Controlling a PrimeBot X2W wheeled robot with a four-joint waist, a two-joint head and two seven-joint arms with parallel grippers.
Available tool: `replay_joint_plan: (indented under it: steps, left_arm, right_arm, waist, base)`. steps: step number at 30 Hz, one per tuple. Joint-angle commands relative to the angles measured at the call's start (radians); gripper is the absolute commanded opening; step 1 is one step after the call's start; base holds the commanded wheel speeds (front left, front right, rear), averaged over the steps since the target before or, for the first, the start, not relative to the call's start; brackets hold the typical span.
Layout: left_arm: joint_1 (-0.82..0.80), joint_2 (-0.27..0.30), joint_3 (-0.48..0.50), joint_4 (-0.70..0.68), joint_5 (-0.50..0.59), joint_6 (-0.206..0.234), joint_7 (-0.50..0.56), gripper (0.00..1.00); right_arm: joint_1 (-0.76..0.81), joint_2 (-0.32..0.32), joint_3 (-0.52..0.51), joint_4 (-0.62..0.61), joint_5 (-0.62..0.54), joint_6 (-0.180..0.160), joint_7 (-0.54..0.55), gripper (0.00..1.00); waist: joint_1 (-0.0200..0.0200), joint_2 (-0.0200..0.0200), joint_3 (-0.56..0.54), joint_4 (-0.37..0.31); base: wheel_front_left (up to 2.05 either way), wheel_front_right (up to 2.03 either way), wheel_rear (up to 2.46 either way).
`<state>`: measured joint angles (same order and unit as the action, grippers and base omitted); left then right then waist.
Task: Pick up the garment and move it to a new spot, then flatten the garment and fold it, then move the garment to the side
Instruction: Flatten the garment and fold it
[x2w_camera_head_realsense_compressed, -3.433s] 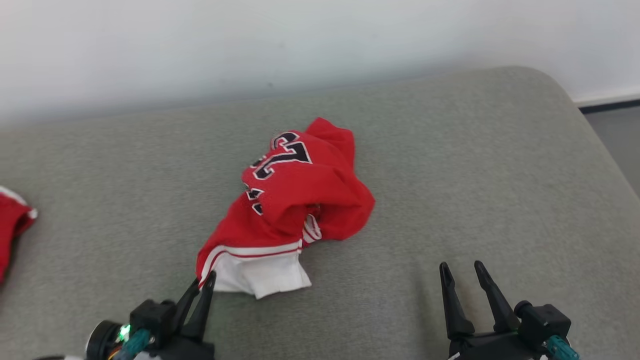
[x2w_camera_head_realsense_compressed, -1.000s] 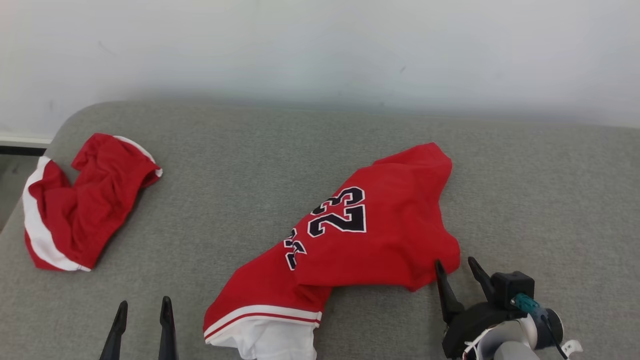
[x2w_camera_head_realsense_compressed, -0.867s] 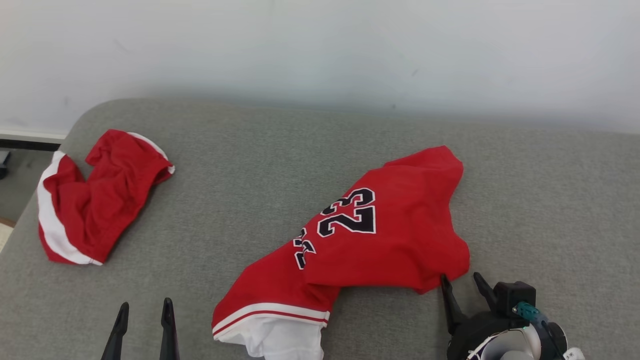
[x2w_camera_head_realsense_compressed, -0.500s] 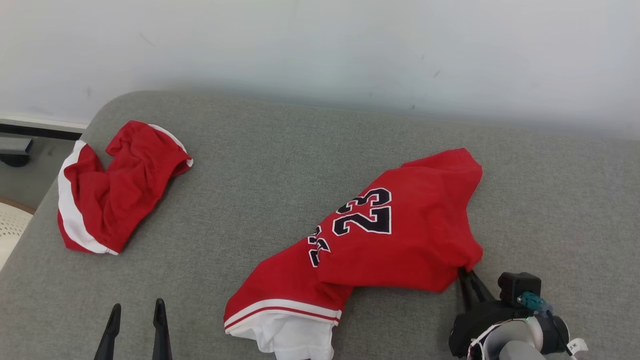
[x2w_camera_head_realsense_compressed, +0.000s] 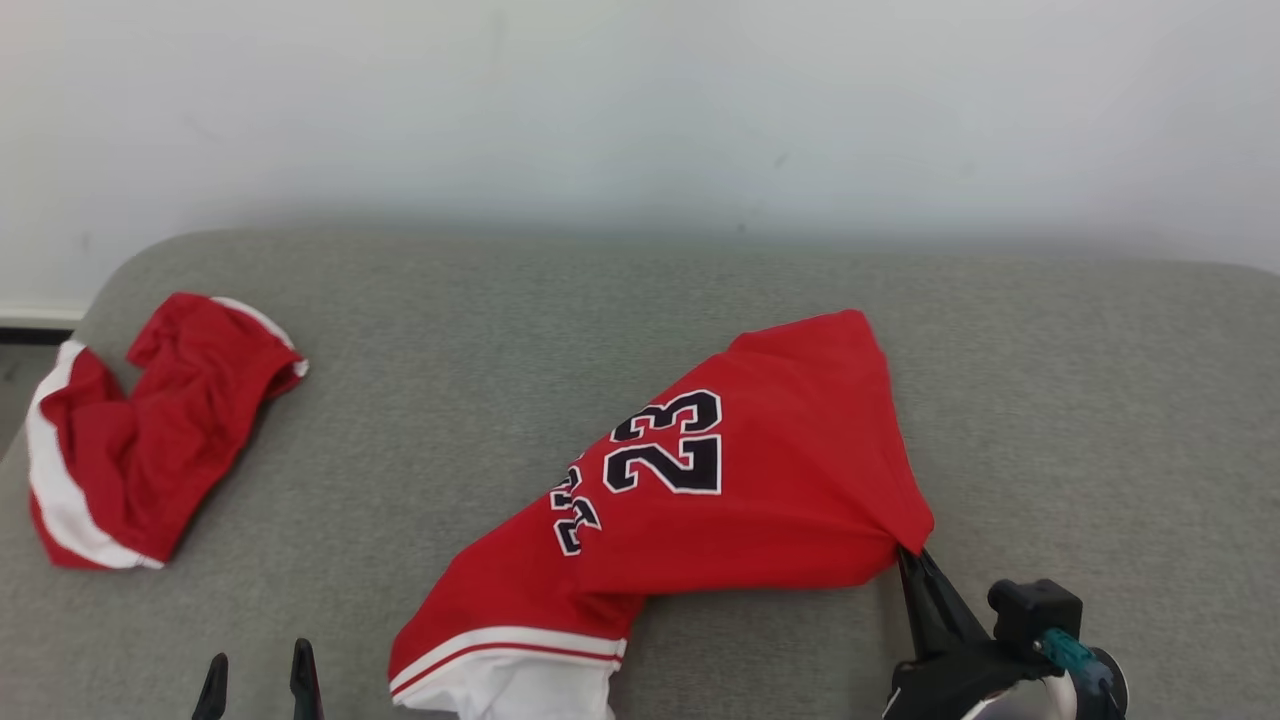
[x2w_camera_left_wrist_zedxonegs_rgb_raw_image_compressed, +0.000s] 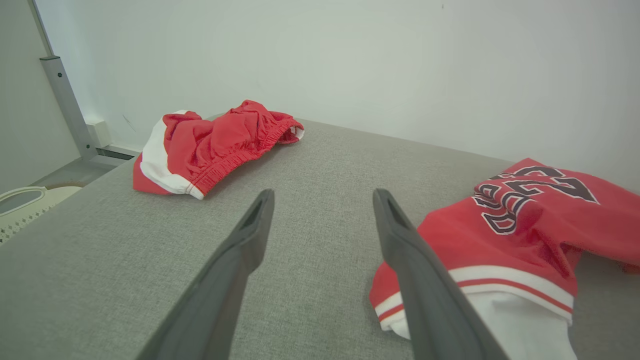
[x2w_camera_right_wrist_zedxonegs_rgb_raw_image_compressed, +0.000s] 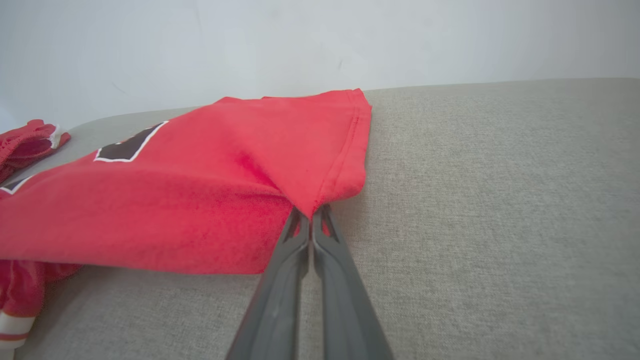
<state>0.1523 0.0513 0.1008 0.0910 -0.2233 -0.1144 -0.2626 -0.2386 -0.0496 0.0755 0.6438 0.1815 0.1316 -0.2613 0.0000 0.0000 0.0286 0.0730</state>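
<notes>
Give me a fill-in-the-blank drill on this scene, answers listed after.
The right hand is ____ on a corner of the jersey.
The left hand is ____ and holds nothing.
The number on the jersey reads ____.
In the head view, the shorts lie to the jersey's ____.
Missing words: shut; open; 23; left.

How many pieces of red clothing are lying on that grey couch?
2. The numbered jersey lies in the middle, one corner pinched by the right pincer; the crumpled shorts sit at the left end of the couch.
</notes>
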Motion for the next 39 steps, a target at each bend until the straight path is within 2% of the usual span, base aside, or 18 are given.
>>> replay_joint_plan:
  steps: [1,4,8,18,24,31,39]
  left_arm:
    - [0.002,-0.001,0.001,0.002,-0.009,0.003,-0.003,1.00]
    - [-0.008,-0.001,0.001,0.003,-0.018,0.009,-0.003,1.00]
    - [-0.016,-0.001,0.005,0.003,-0.025,0.013,-0.003,1.00]
    - [-0.033,-0.001,0.018,0.009,-0.037,0.009,-0.003,1.00]
    - [-0.042,-0.001,0.022,0.014,-0.050,0.008,-0.003,1.00]
    - [-0.059,-0.001,-0.001,0.027,-0.048,0.012,-0.003,1.00]
    - [-0.073,-0.001,-0.044,0.045,-0.035,0.012,-0.003,1.00]
  right_arm:
    - [0.034,0.000,-0.001,-0.034,-0.009,-0.002,-0.004,0.00]
    - [0.093,0.000,-0.029,-0.107,-0.036,-0.002,-0.004,0.00]
    - [0.156,0.000,-0.078,-0.170,-0.070,-0.002,-0.004,0.00]
    - [0.262,-0.009,-0.169,-0.302,-0.117,-0.002,0.065,0.00]
    - [0.228,-0.005,-0.130,-0.343,-0.084,-0.002,0.107,0.00]
    - [0.040,-0.019,-0.054,-0.238,-0.067,-0.002,0.088,0.00]
    - [-0.183,-0.057,-0.043,0.061,-0.061,-0.002,0.082,0.00]
  waist:
    - [0.0000,0.0000,-0.001,-0.068]
    - [0.0000,0.0000,0.013,-0.110]
    - [0.0000,0.0000,0.029,-0.135]
    - [0.0000,0.0000,0.056,-0.139]
    - [0.0000,0.0000,0.065,-0.121]
    - [0.0000,0.0000,0.068,-0.085]
    - [0.0000,0.0000,0.054,-0.016]
  base:
    - [0.00,0.00,0.00]
    - [0.00,0.00,0.00]
    - [0.00,0.00,0.00]
    - [0.00,0.00,0.00]
    - [0.00,0.00,0.00]
    - [0.00,0.00,0.00]
    - [0.00,0.00,0.00]
